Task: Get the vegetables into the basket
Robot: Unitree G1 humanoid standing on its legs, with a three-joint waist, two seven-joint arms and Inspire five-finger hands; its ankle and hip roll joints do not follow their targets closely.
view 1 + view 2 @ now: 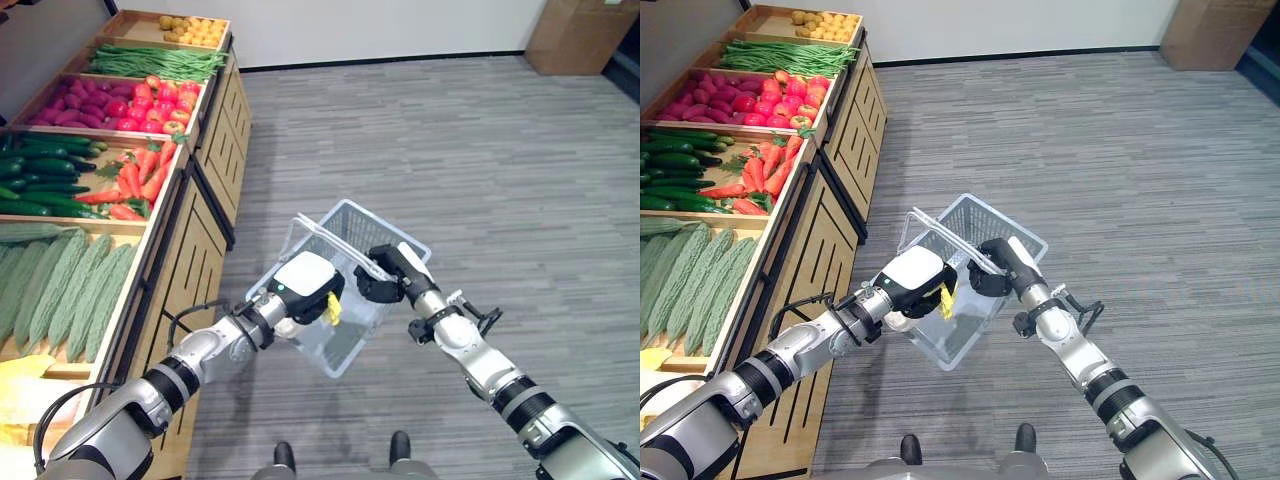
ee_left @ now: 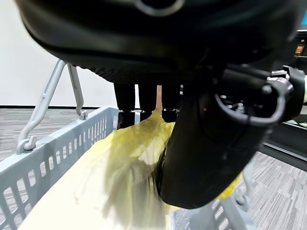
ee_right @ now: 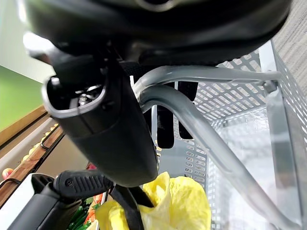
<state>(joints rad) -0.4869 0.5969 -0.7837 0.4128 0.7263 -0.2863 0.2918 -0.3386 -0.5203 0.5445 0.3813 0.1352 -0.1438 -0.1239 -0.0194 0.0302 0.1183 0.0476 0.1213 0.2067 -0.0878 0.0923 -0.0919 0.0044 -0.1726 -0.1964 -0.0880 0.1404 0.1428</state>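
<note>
A pale grey plastic basket hangs in the air before me, beside the wooden produce stand. My right hand is shut on its two metal handles, fingers curled round them. My left hand is over the basket's near side, shut on a yellow vegetable with a glossy, crinkled surface. In the left wrist view the yellow vegetable is pinched between thumb and fingers just inside the slotted basket wall. The right wrist view has the same yellow vegetable low inside the basket.
On my left the wooden stand holds crates of potatoes, green beans, red vegetables, cucumbers, carrots and bitter gourds. A cardboard box stands far right. Grey floor lies to the right.
</note>
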